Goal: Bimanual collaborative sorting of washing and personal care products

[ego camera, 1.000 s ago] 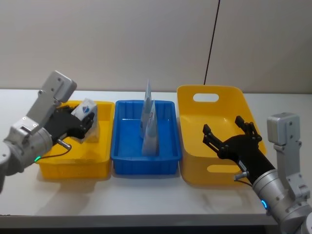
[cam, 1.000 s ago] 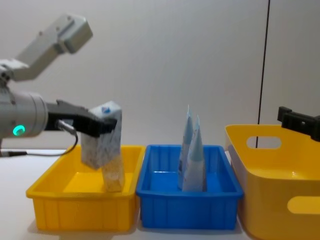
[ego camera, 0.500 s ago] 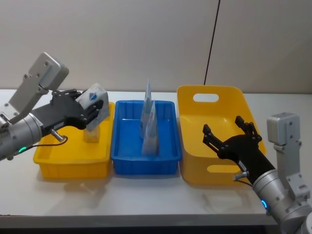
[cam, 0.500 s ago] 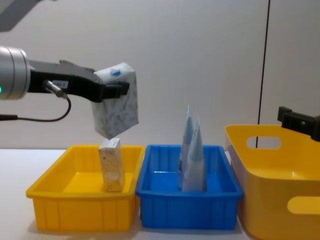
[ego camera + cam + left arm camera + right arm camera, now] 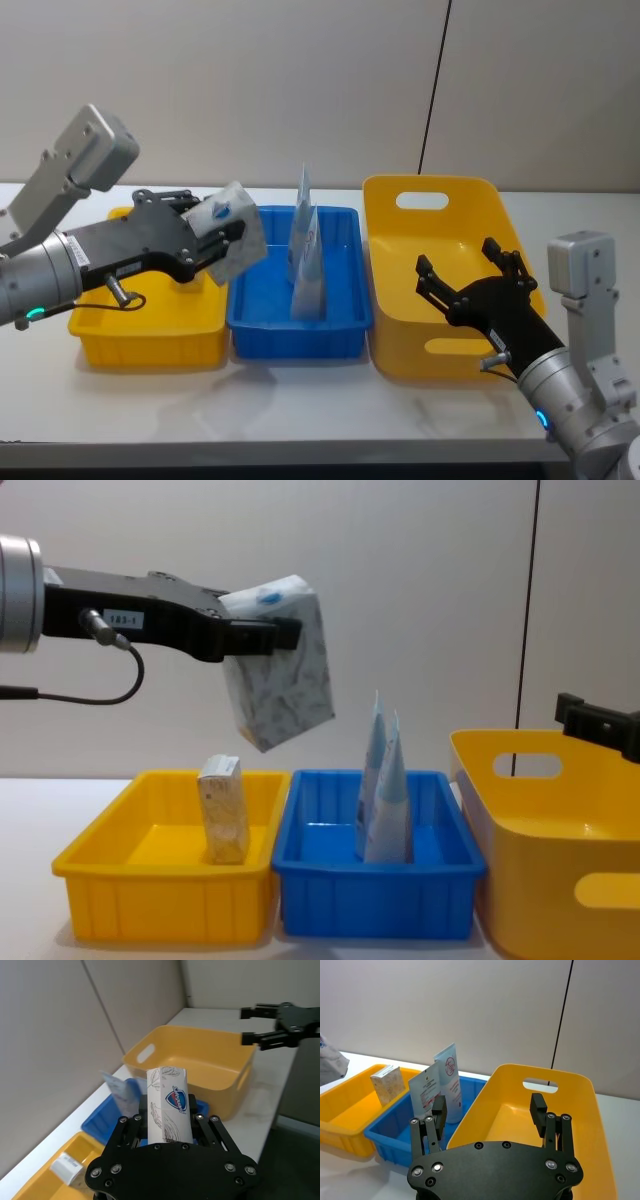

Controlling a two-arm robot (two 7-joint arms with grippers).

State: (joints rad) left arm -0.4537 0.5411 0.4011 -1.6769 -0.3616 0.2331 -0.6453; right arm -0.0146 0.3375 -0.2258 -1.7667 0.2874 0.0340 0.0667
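White, grey-marbled soft pack [image 5: 285, 685] clamped in left gripper [image 5: 268, 635], tilted, well clear above yellow tray [image 5: 160, 900] and blue tray [image 5: 375, 905] rims, 10 o'clock from tubes [image 5: 385, 790], not touching. Round blue mark uppermost. Over basket [image 5: 470, 182] at 3 o'clock, right gripper [image 5: 465, 272] spread wide.

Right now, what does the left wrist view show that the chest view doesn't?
Left wrist view: the bare floor of the big yellow handled basket and the right claw's spread fingers. Chest view: the open air between the white marbled soft pack and the yellow plastic tray and blue plastic tray below. Both: the left claw gripping that pack.
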